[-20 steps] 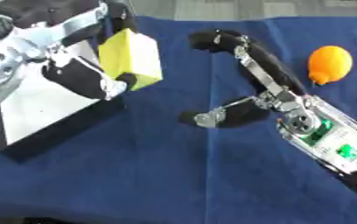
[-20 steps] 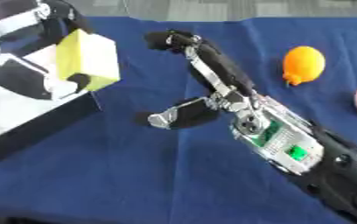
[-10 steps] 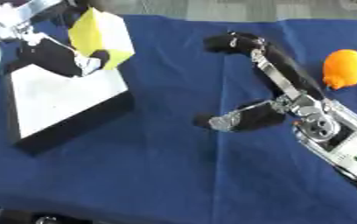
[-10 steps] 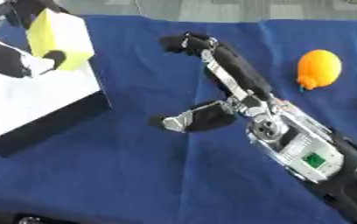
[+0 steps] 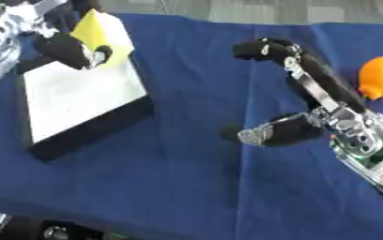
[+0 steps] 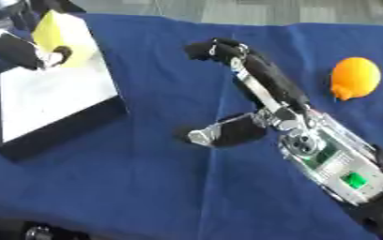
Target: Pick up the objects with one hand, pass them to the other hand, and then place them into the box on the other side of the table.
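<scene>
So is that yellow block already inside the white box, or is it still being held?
Still held. The left hand grips the yellow block over the box's far edge, tilted; whether it touches the box, I cannot tell.

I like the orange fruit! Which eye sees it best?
The right eye view: the whole orange fruit lies on the blue cloth, well clear of the picture's edge. The left eye view shows it too, but right against the right edge.
</scene>
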Controlling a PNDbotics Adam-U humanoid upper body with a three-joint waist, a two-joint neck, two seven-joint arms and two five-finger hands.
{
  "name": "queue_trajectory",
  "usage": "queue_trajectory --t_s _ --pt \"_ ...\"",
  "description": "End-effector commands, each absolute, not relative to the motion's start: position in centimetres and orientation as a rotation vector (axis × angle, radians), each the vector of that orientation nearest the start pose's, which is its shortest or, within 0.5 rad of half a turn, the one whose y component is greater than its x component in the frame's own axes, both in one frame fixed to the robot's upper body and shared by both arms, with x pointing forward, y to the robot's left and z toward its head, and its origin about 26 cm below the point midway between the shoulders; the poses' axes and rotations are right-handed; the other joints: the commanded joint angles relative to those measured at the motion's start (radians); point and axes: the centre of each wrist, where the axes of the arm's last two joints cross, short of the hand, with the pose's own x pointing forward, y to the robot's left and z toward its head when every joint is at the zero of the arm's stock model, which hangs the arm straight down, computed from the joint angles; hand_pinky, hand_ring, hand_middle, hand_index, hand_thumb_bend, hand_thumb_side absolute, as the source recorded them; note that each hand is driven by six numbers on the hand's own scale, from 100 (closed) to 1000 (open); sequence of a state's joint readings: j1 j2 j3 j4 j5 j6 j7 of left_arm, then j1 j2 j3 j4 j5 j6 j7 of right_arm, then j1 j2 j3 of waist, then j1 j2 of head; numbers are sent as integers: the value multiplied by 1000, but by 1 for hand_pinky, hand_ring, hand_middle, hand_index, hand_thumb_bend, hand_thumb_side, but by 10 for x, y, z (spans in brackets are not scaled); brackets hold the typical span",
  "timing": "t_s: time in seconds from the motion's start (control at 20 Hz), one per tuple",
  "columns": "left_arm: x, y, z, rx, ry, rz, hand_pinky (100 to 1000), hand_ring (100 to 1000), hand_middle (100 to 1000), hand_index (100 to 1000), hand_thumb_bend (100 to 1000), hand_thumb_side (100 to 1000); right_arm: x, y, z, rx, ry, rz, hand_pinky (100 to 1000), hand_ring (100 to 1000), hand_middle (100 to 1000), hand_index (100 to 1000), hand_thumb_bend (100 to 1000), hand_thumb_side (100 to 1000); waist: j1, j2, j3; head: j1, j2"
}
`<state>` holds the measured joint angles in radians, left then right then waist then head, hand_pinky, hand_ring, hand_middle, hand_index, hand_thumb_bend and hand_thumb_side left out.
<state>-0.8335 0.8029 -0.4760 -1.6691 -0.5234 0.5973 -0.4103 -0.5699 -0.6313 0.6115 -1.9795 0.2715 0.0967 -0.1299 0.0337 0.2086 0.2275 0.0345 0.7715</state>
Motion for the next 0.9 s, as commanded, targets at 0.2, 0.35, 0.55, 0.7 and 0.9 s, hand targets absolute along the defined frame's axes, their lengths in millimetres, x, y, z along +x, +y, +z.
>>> queue_trajectory --t_s 0.2,0.35,0.55,0.7,0.9 --pt "390 256 274 1065 -1293 -1154 632 515 362 424 100 198 287 -164 207 -356 -2252 1205 816 796 735 848 702 267 -16 4 -2 37 -1" --pt "398 263 266 1070 -1250 -1149 644 531 395 456 100 204 287 -164 207 -360 -2252 1205 815 794 733 845 709 262 -19 6 -4 44 -2" --pt "406 271 256 1097 -1197 -1151 662 558 445 514 111 221 286 -164 204 -374 -2246 1225 815 792 732 842 706 269 -24 8 -6 52 -4" --pt "411 277 251 1103 -1162 -1150 715 616 563 623 100 247 286 -164 204 -382 -2245 1225 815 791 731 842 704 270 -25 9 -5 54 -5" --pt "415 284 246 1102 -1118 -1156 763 677 733 753 100 279 286 -164 203 -385 -2243 1222 815 791 730 841 703 270 -26 8 -5 49 -7"
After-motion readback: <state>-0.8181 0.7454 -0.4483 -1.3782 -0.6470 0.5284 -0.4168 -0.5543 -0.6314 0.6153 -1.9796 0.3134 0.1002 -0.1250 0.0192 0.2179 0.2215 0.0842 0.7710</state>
